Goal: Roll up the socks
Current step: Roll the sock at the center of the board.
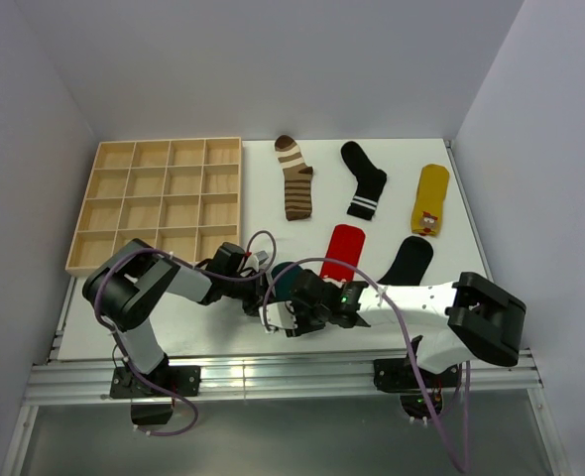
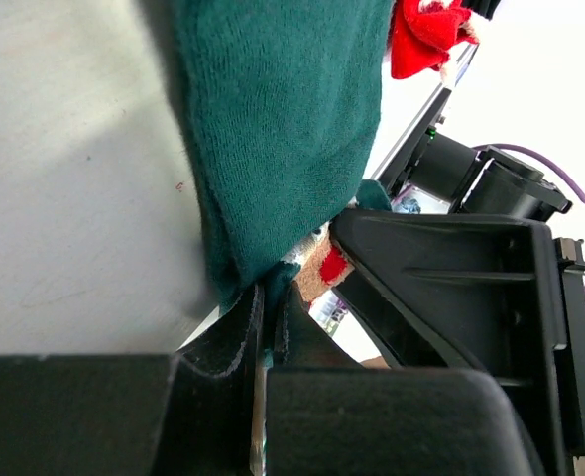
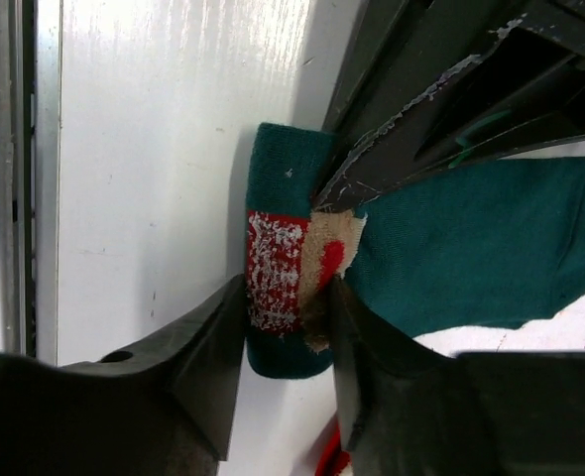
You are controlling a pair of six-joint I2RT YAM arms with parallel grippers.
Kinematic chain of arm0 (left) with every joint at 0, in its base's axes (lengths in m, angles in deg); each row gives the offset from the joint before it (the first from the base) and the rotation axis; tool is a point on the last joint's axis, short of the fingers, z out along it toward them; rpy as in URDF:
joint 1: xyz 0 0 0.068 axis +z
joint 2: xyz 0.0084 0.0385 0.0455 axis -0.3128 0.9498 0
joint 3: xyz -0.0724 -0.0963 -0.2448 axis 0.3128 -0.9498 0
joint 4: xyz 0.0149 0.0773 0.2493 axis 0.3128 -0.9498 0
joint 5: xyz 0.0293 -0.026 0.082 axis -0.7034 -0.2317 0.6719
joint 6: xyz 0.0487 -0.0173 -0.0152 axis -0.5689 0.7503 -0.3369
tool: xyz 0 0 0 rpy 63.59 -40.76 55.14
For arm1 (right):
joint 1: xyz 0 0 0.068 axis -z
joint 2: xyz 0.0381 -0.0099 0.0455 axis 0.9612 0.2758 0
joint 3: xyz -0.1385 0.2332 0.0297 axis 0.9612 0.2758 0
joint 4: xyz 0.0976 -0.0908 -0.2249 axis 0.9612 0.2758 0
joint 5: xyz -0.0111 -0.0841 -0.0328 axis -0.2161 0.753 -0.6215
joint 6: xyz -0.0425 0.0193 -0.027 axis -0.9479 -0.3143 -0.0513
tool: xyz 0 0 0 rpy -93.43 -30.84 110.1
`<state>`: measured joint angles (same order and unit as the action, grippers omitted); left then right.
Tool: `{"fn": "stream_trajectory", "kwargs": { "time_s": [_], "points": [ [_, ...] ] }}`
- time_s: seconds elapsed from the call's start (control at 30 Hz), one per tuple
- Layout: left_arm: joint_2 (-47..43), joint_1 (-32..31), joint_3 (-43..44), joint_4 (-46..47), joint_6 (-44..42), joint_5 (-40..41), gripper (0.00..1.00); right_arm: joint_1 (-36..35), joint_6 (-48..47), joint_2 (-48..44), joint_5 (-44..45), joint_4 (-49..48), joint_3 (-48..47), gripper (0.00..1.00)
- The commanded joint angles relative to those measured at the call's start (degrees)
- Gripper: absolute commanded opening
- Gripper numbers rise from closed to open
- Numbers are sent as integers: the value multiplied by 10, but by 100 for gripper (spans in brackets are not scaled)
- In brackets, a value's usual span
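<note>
Top external shows the teal sock [image 1: 285,278] lying on the counter [image 1: 203,332] near its front edge, between the two wrists. From the left wrist, the left jaws are pressed together, pinching an edge of the teal fabric. From the right wrist, the right jaws sit on either side of the folded end with its red-and-cream patch, both inner faces touching it. Farther back lie the striped sock [image 1: 295,178], banded black sock [image 1: 365,180] and yellow sock [image 1: 430,198]. The red sock [image 1: 344,250] and plain black sock [image 1: 408,260] lie nearer. A wooden tray [image 1: 86,203] sits rear left.
</note>
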<state>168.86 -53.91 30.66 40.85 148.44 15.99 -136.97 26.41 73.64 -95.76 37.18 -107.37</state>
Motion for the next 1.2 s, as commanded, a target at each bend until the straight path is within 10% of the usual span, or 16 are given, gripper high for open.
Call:
{"fn": "stream_trajectory", "kwargs": {
  "time_s": [0.0,0.3,1.17],
  "points": [
    [33,-1,-18,-95,-48,78,0,-11,9,4,9,-5,-4,42],
    [-7,0,-14,-95,-31,85,0,16,33,29,-52,64,-52,12],
    [-186,-4,-55,-46,-35,212,40,243,-11,347,-333,448,-352,11]
  ]
}}
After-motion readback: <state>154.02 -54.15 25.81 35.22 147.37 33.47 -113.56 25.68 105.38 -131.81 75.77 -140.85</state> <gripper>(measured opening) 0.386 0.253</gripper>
